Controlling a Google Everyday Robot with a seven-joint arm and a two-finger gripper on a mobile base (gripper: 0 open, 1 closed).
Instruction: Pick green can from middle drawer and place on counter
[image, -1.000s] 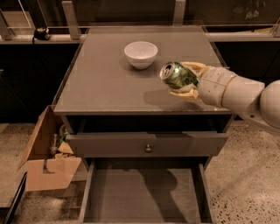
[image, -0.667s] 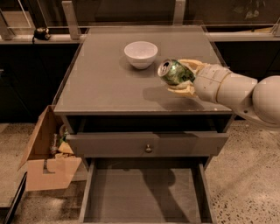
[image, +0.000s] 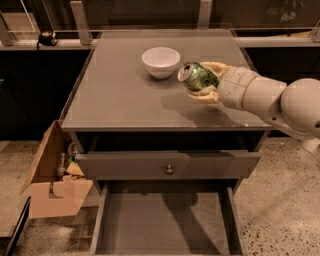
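- I have my tan two-finger pincer (image: 198, 80) pinching the small dented, shiny green metal can (image: 195, 74), which is tilted over the flat grey-brown counter (image: 120, 95).
- Since a second ago the can has crept left, nearer the round white bowl (image: 161, 61).
- The wide, shallow grey-brown middle drawer (image: 160, 225) stays pulled out.

Just left of the gripper (image: 199, 80), raised at right: white bowl (image: 161, 61). Far down-left: open cardboard box (image: 50, 187), maybe holding scraps.

One green can (image: 198, 76), one bowl (image: 160, 61), one end effector (image: 208, 80) above one counter (image: 117, 97).
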